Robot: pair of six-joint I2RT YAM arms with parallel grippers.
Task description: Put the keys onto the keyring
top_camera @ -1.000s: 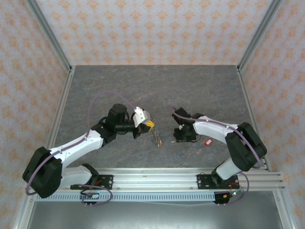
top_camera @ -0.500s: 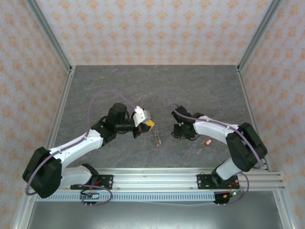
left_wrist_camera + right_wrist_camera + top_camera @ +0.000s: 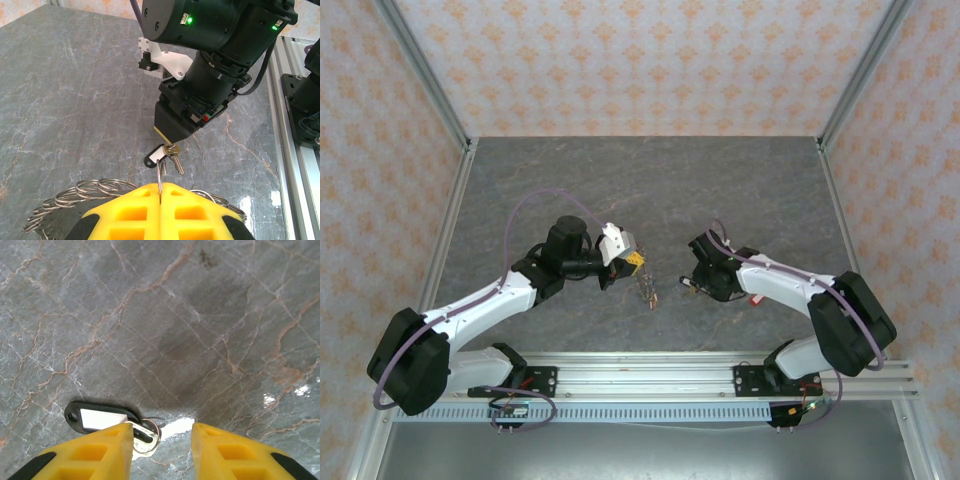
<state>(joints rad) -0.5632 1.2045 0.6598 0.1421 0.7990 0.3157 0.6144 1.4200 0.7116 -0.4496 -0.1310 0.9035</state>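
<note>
Top external view: the right arm has swung over the last second. Its elbow now sits further right and nearer, its wrist has turned, and the right gripper (image 3: 692,283) points nearly straight down at the table. The left arm has not moved. The left gripper (image 3: 631,262) holds the same spot, and the keyring hangs from it where it did before, over the middle of the table (image 3: 620,180). It is between the two grippers and apart from the right one.

In the left wrist view the yellow fingers (image 3: 130,210) are pressed together with a thin wire of the keyring pinched between them. Its coiled loops spread out just below, so the ring is clamped and held out ready.

In the right wrist view the right jaws stand apart, with bare table showing through the gap. A key (image 3: 146,436) joined to a black tag (image 3: 100,417) with a white label seems to lie on the table. It is just beside the finger on the left of that view and partly tucked behind its tip. Nothing lies between the pads.

I judge the key is not gripped. The swing has brought the gripper to the key, but picking it up and threading it onto the ring are not yet done.
</note>
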